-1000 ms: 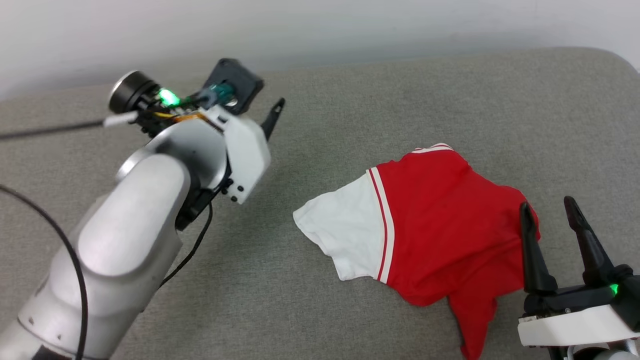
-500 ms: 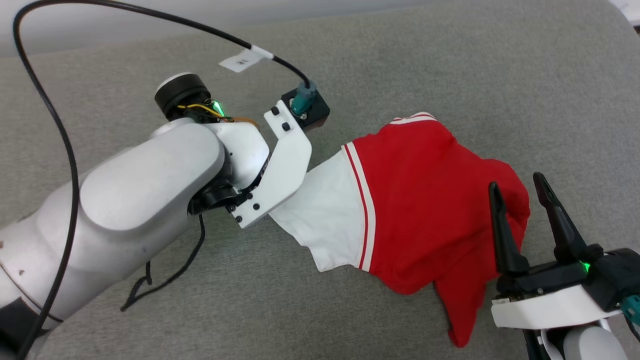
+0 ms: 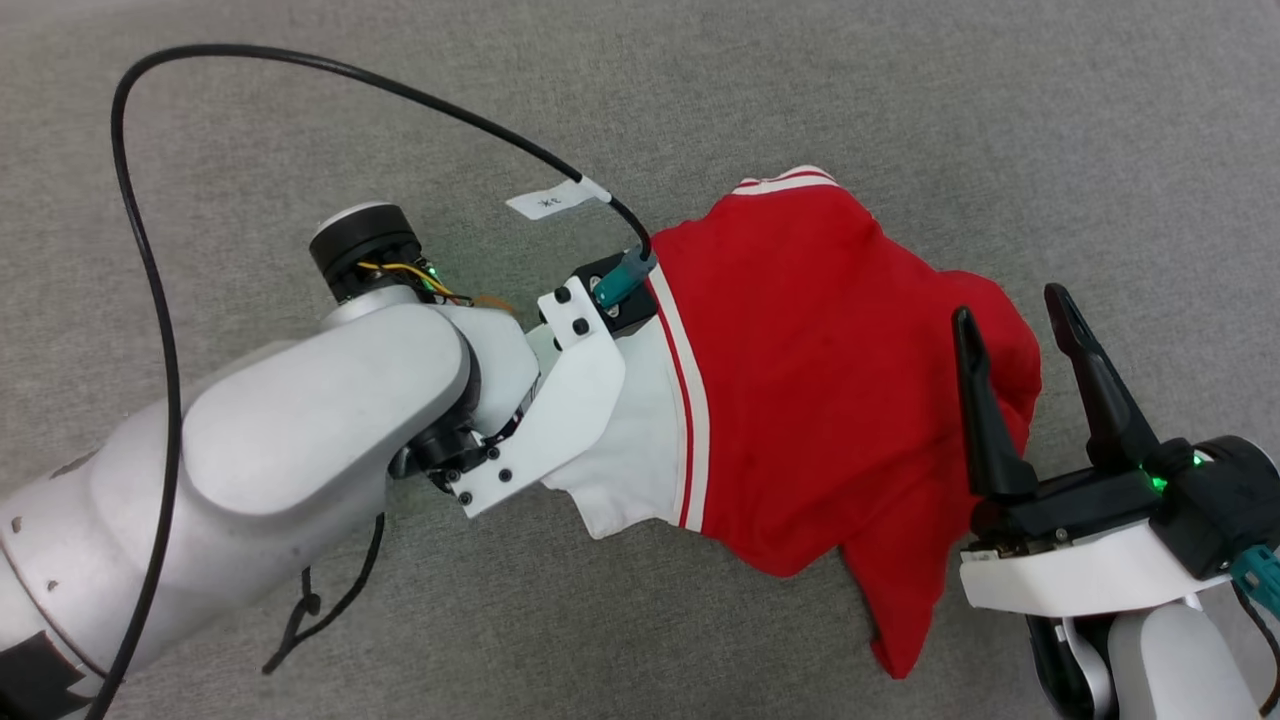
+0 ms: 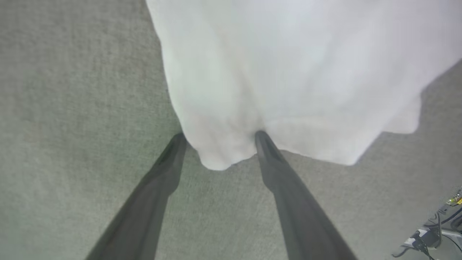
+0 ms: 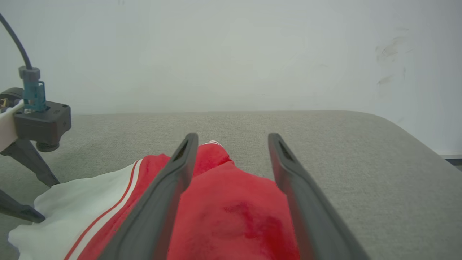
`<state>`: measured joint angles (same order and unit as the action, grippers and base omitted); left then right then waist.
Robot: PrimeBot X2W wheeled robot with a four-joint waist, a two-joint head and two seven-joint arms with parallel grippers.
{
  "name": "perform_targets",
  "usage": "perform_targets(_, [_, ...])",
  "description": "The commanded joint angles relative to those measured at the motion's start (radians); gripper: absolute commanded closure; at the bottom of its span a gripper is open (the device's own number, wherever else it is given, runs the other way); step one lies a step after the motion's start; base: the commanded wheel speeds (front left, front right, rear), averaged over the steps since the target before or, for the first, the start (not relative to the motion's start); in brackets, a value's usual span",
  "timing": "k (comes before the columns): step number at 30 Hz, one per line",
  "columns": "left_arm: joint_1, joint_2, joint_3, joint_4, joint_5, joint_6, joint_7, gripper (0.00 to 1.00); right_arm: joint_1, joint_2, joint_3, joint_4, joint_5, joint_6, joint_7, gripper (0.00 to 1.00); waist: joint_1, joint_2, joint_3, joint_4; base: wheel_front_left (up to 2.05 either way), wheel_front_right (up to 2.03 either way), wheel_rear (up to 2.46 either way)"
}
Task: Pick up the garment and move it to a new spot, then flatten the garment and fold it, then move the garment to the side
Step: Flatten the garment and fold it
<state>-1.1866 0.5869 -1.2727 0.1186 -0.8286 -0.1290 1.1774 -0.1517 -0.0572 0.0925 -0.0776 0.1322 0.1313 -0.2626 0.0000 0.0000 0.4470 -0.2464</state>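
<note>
Left wrist view puts us right at the jaws. The left gripper (image 4: 220,136) has its two long dark fingers spread wide and grips nothing. A puckered white corner of the garment (image 4: 288,72), a soft red fabric T-shirt with white short sleeves and thin red-and-white stripes at the seams, sits between the tips. The right gripper (image 3: 1010,305) is spread just as wide and is empty too. Its fingers are poised over the red body cloth at the heap's right edge, and we cannot tell whether they touch it. The shirt lies crumpled in a loose mound on the grey woven fabric cushion (image 3: 900,100), between the two arms.

We judge it light and limp, so it will sag and drape from wherever we pinch it. It is in no way fragile. The coarse cushion may drag at it rather than let it slide. The sleeve hem is a sound hold for the left, since the edge there is doubled. For the right we would pick the red hem or a side seam, well apart from the left hold, so that the shirt hangs open when lifted. A shallow pinch risks catching only one layer and letting the rest bunch underneath.
</note>
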Motion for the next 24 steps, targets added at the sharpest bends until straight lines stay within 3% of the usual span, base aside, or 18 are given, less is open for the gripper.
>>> perform_targets(1, [0.055,0.002,-0.016,0.001,0.019,0.0,0.014,0.0,-0.02,0.007,0.001,-0.003,0.001,-0.001,-0.003,0.0,0.0,0.0,0.012,-0.007,0.0,0.0,0.0])
perform_targets(2, [0.069,0.007,-0.02,-0.006,0.027,0.0,0.032,0.0,-0.021,0.007,0.003,-0.002,0.0,-0.001,-0.003,0.0,0.0,0.0,0.015,-0.008,0.0,0.0,0.0])
perform_targets(4, [0.082,0.015,-0.023,-0.015,0.032,0.0,0.034,1.0,-0.028,0.008,0.004,-0.001,-0.003,-0.001,-0.003,0.0,0.0,0.0,0.019,-0.006,0.0,0.0,0.0])
perform_targets(14, [0.0,0.016,-0.008,-0.071,-0.006,0.0,-0.148,1.0,0.019,0.008,-0.034,0.01,-0.026,-0.001,-0.003,0.0,0.0,0.0,-0.073,0.08,0.0,0.0,0.0])
perform_targets(18, [0.024,0.083,-0.008,-0.117,-0.05,0.0,-0.226,1.0,0.053,0.006,-0.045,0.009,-0.032,-0.001,-0.003,0.0,0.0,0.0,-0.12,0.122,0.0,0.0,0.0])
perform_targets(24, [0.084,0.238,-0.008,-0.113,-0.112,0.0,-0.302,1.0,0.092,0.0,-0.054,0.002,-0.033,-0.001,-0.003,0.0,0.0,0.0,-0.156,0.173,0.0,0.0,0.0])
